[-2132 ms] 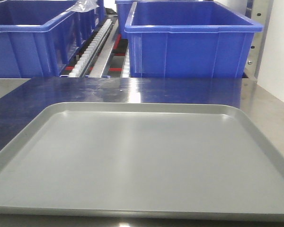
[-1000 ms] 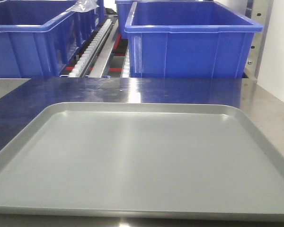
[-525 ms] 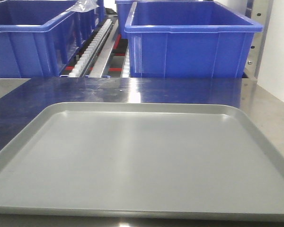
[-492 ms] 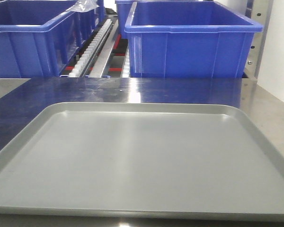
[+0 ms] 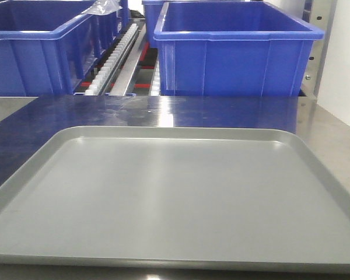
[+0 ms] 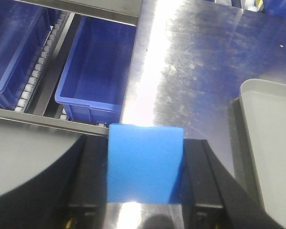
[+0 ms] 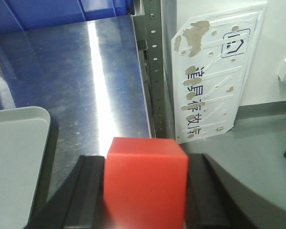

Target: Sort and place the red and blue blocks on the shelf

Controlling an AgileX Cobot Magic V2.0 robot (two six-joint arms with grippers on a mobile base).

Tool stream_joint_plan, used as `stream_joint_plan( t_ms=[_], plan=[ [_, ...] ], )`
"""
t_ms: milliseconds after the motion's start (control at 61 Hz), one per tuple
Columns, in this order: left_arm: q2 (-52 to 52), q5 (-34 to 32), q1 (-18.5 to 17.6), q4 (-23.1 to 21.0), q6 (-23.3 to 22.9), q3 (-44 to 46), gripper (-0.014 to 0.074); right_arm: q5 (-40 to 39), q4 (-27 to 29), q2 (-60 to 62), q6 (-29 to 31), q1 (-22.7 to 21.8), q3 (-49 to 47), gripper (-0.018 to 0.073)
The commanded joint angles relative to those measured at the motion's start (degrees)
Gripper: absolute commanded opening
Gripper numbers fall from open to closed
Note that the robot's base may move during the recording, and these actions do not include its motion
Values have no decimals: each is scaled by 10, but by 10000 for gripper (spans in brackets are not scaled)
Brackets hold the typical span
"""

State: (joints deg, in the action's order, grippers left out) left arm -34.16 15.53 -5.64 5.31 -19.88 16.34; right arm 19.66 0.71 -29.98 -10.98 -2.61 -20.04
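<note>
One broad steel counter (image 5: 332, 134) lies under and ahead of both hands, its brushed surface streaked with glare. Beyond its far edge stands the shelf (image 6: 43, 120). From the left wrist view, the shelf's steel front rail crosses ahead and to the left of the left hand (image 6: 145, 177), with white roller tracks (image 5: 114, 58) running away behind it. Several large blue bins (image 5: 239, 58) sit on those tracks, and one is seen lower down, past the rail, ahead-left of the left hand.

Next in size is the flat grey tray (image 5: 163, 133), which rests on the counter between the two hands. One rounded corner shows just to the right of the left hand, and another just to the left of the right hand (image 7: 145, 193). A perforated metal post (image 7: 155, 62) rises ahead and slightly right of the right hand, with a white placard (image 7: 214, 71) of worn lettering further right.

Each hand is partly closed, its black fingers (image 6: 93, 176) pressed against opposite sides of a cube. The left hand clamps the blue block (image 6: 145, 160) above the counter's near edge. The right hand clamps the red block (image 7: 145, 174) above the counter, beside the tray corner. Neither block touches the shelf.
</note>
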Motion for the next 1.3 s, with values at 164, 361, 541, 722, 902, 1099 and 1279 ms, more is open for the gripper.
stream_joint_plan(
  t_ms=[164, 361, 541, 722, 902, 1099, 1279],
  plan=[
    [1, -40, 0, -3, -6, 17, 125, -43, -7, 0, 6, -4, -16, 49],
    [1, -40, 0, -3, -6, 17, 124, -43, -7, 0, 6, -4, -16, 49],
    [1, -40, 0, -3, -6, 17, 124, -43, -7, 0, 6, -4, -16, 49],
    [1, -40, 0, -3, -6, 17, 124, -43, -7, 0, 6, -4, -16, 49],
    [1, -40, 0, -3, -6, 17, 124, -43, -7, 0, 6, -4, -16, 49],
    [1, -40, 0, -3, -6, 17, 124, -43, -7, 0, 6, -4, -16, 49],
    [1, -40, 0, -3, -6, 17, 124, -43, -7, 0, 6, -4, -16, 49]
  ],
)
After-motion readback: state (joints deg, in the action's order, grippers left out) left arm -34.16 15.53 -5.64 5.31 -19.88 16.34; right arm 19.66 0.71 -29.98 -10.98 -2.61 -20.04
